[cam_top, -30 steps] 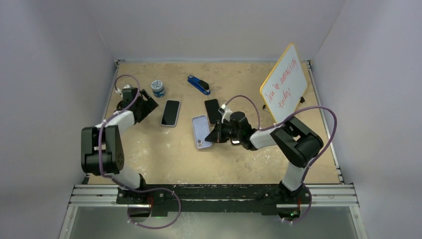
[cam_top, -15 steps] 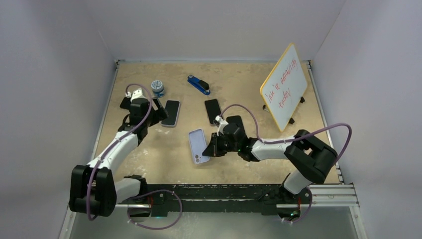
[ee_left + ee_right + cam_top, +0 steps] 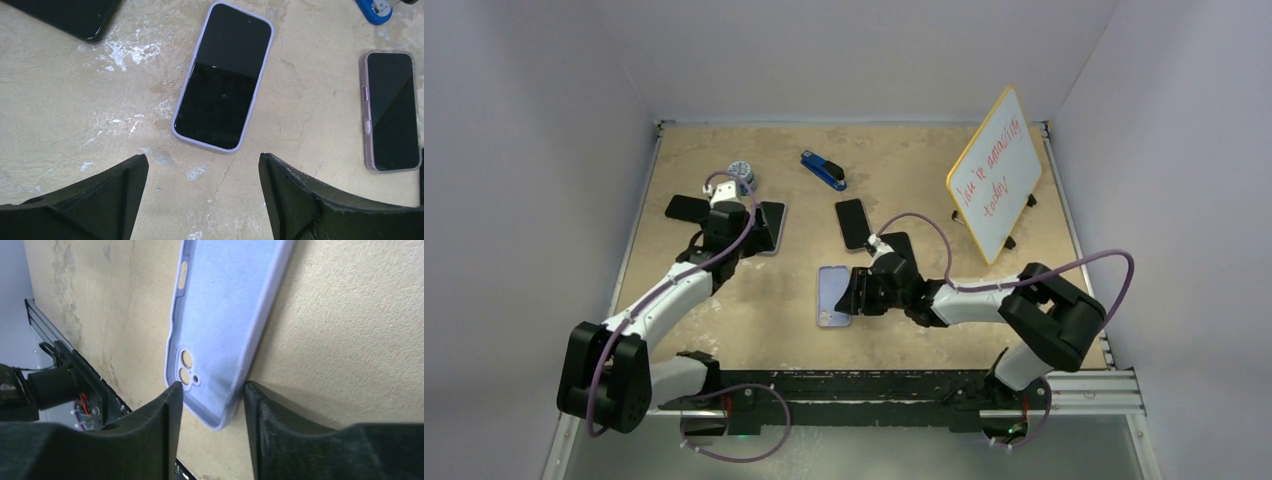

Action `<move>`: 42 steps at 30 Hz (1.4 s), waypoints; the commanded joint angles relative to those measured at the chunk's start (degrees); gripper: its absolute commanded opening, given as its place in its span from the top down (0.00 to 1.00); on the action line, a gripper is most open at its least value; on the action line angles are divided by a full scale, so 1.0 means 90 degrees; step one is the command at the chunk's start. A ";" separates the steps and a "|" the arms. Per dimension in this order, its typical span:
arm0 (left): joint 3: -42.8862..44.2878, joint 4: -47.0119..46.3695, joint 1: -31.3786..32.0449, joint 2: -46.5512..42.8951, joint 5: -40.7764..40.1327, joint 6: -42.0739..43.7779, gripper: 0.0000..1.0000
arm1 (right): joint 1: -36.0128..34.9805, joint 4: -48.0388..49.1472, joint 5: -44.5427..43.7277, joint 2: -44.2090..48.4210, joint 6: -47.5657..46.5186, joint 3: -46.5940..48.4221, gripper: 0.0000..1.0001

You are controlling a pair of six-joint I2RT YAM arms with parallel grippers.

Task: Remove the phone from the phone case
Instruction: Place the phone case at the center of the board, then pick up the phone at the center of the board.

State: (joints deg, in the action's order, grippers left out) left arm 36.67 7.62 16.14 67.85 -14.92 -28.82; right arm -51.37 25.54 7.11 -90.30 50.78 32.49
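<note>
Compared with one second ago, finds the empty lilac case (image 3: pixel 833 296) dragged nearer to the arm bases, and the left gripper (image 3: pixel 202 165) carried to the right over the table (image 3: pixel 764 320). Lets go of the camera-hole corner of that case with the right gripper (image 3: pixel 210 390), fingers opening. Hangs the left gripper wide open, holding nothing, above a phone (image 3: pixel 222 75) with a lilac rim, apparently not yet uncased. Looks done for one case, with a bare black phone (image 3: pixel 852 222) lying just beyond; leaves the rimmed phone to free.

Whiteboard (image 3: pixel 996 175), blue stapler (image 3: pixel 824 170), round tin (image 3: pixel 740 170)
</note>
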 commanded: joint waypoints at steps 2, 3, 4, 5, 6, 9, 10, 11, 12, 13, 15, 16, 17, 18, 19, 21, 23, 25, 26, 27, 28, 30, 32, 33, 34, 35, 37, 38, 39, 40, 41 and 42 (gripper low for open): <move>0.0490 0.0116 0.0067 0.0335 -0.0044 0.0256 0.16 | -0.0043 -0.0486 -0.0356 0.0540 -0.0638 -0.0011 0.40; 0.0553 0.0164 0.0076 0.0403 -0.0001 0.0267 0.16 | -0.0039 -0.0572 -0.0374 0.0639 -0.0847 -0.0001 0.35; 0.0635 0.0226 0.0088 0.0475 0.0015 0.0272 0.16 | -0.0042 -0.0682 -0.0372 0.0756 -0.1042 -0.0006 0.32; 0.0721 0.0308 0.0098 0.0549 0.0009 0.0286 0.16 | -0.0041 -0.0802 -0.0365 0.0893 -0.1265 -0.0019 0.30; 0.0802 0.0383 0.0117 0.0613 0.0007 0.0296 0.16 | -0.0035 -0.0844 -0.0446 0.1037 -0.1492 -0.0032 0.28; 0.1111 0.0650 0.0139 0.0852 0.0168 0.0302 0.15 | -0.0033 -0.0795 -0.0936 0.1612 -0.2264 -0.0132 0.21; 0.1225 0.0724 0.0140 0.0936 0.0260 0.0310 0.15 | -0.0034 -0.0726 -0.1115 0.1834 -0.2506 -0.0180 0.18; 0.1355 0.0844 0.0140 0.1059 0.0315 0.0325 0.14 | -0.0034 -0.0615 -0.1264 0.2053 -0.2732 -0.0253 0.14; 0.1612 0.1093 0.0140 0.1143 0.0289 0.0355 0.14 | -0.0033 -0.0470 -0.1392 0.2303 -0.2995 -0.0330 0.12; 0.1804 0.1321 0.0140 0.1209 0.0175 0.0364 0.14 | -0.0034 -0.0276 -0.1521 0.2540 -0.3215 -0.0438 0.06; 0.2130 0.1624 0.0140 0.1248 0.0051 0.0438 0.14 | -0.0028 0.0110 -0.1831 0.3015 -0.3577 -0.0665 0.01; 0.2252 0.1705 0.0140 0.1249 0.0059 0.0488 0.13 | -0.0033 0.0324 -0.1953 0.3230 -0.3673 -0.0801 0.01; 0.2389 0.1804 0.0140 0.1263 0.0072 0.0554 0.13 | -0.0034 0.0551 -0.2058 0.3516 -0.3696 -0.0929 0.01; 0.2530 0.1947 0.0140 0.1301 0.0074 0.0626 0.13 | -0.0034 0.0794 -0.2073 0.3713 -0.3701 -0.1092 0.01; 0.2674 0.2096 0.0140 0.1362 0.0067 0.0712 0.12 | -0.0034 0.1035 -0.2091 0.3887 -0.3717 -0.1260 0.01; 0.2996 0.2446 0.0140 0.1583 0.0078 0.0919 0.11 | -0.0031 0.1472 -0.2247 0.4211 -0.3798 -0.1631 0.01; 0.3288 0.2687 0.0140 0.1840 0.0246 0.1159 0.10 | -0.0039 0.1766 -0.2464 0.4462 -0.3817 -0.1966 0.01; 0.3548 0.2812 0.0132 0.2110 0.0386 0.1344 0.09 | -0.0034 0.2160 -0.2535 0.4618 -0.3766 -0.2295 0.01; 0.3670 0.2865 0.0130 0.2258 0.0415 0.1400 0.09 | -0.0030 0.2247 -0.2606 0.4661 -0.3737 -0.2407 0.01; 0.3800 0.2893 0.0130 0.2399 0.0451 0.1455 0.08 | -0.0032 0.2295 -0.2726 0.4700 -0.3681 -0.2457 0.01; 0.3899 0.2880 0.0130 0.2536 0.0501 0.1504 0.08 | -0.0032 0.2292 -0.2874 0.4717 -0.3637 -0.2483 0.01; 0.4062 0.2814 0.0130 0.2861 0.0556 0.1613 0.06 | -0.0033 0.2356 -0.3027 0.4716 -0.3596 -0.2487 0.01; 0.4249 0.2826 0.0116 0.3162 0.0543 0.1696 0.05 | -0.0031 0.2469 -0.2996 0.4654 -0.3542 -0.2536 0.01; 0.4370 0.2846 0.0093 0.3305 0.0525 0.1732 0.04 | -0.0031 0.2536 -0.2974 0.4567 -0.3519 -0.2553 0.01; 0.4419 0.2796 0.0057 0.3433 0.0549 0.1774 0.03 | -0.0034 0.2573 -0.2945 0.4503 -0.3485 -0.2555 0.01; 0.4439 0.2735 0.0009 0.3540 0.0645 0.1833 0.03 | -0.0033 0.2614 -0.2915 0.4433 -0.3457 -0.2547 0.01; 0.4456 0.2594 -0.0129 0.3748 0.0886 0.1893 0.02 | -0.0032 0.2704 -0.2884 0.4292 -0.3369 -0.2546 0.01; 0.4474 0.2559 -0.0210 0.3865 0.1002 0.1918 0.02 | -0.0029 0.2746 -0.2867 0.4238 -0.3329 -0.2550 0.01; 0.4493 0.2532 -0.0294 0.3972 0.1112 0.1940 0.02 | -0.0033 0.2797 -0.2842 0.4198 -0.3308 -0.2555 0.01; 0.4499 0.2498 -0.0380 0.4061 0.1261 0.1975 0.02 | -0.0033 0.2829 -0.2818 0.4172 -0.3300 -0.2555 0.01; 0.4495 0.2457 -0.0454 0.4134 0.1413 0.2001 0.02 | -0.0034 0.2840 -0.2804 0.4158 -0.3292 -0.2564 0.01; 0.4491 0.2422 -0.0515 0.4192 0.1476 0.2030 0.02 | -0.0028 0.2867 -0.2802 0.4153 -0.3291 -0.2578 0.01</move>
State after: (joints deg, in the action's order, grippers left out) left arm 74.78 31.79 14.24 103.92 -6.39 -12.80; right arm -51.44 46.83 -17.28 -52.62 19.99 9.85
